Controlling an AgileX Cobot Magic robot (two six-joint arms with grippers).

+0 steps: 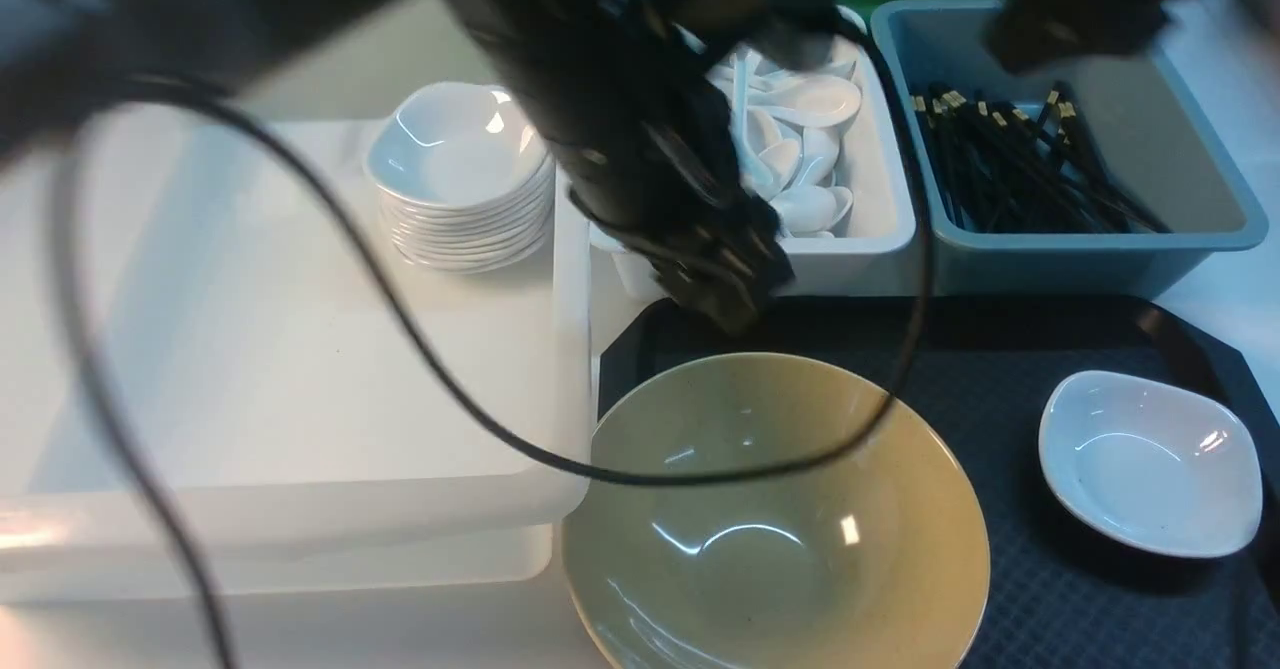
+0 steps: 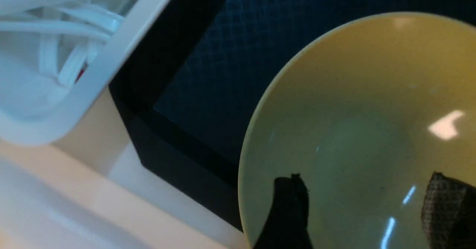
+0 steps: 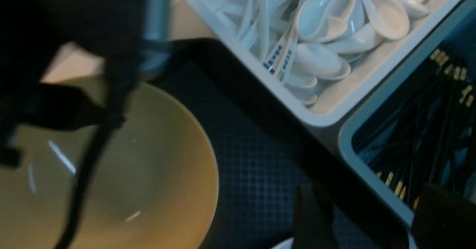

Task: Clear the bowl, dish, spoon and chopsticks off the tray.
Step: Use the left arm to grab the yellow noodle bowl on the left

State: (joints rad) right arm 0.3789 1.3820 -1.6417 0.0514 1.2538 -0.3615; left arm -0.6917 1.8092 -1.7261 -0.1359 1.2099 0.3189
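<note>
Since the bowl (image 1: 775,509) is the widest piece, it is occupying the near left part of the tray (image 1: 1060,589), upright and empty, with its flared rim reaching over the tray's left rim. The dish (image 1: 1150,461) is sitting upright on the tray's right side, well apart from the bowl and also empty.

No loose spoon or chopsticks are showing on the visible tray surface. They are probably lying among like pieces beyond the tray: white spoons (image 1: 810,99) in the white tub (image 1: 870,239), black chopsticks (image 1: 1020,164) in the grey-blue tub (image 1: 1090,254). Which ones they are cannot be told. A stack of small white dishes (image 1: 460,179) is standing in the large white bin (image 1: 280,369) on the left, probably marking where the dish is going.

The left end effector (image 2: 366,176) is hovering over the bowl with its fingers spread, gripping nothing and apparently lining up on it. The right end effector (image 3: 370,189) is hanging near the tray's far rim beside the grey-blue tub, fingers likewise apart and empty.

Obscured:
- The motion-blurred left arm (image 1: 640,149) is covering part of the white tub.
- Its cable (image 1: 690,477) is crossing the bowl.
- The frame is cutting off the bowl's near edge.
- The desk (image 1: 1235,299) is barely showing.
</note>
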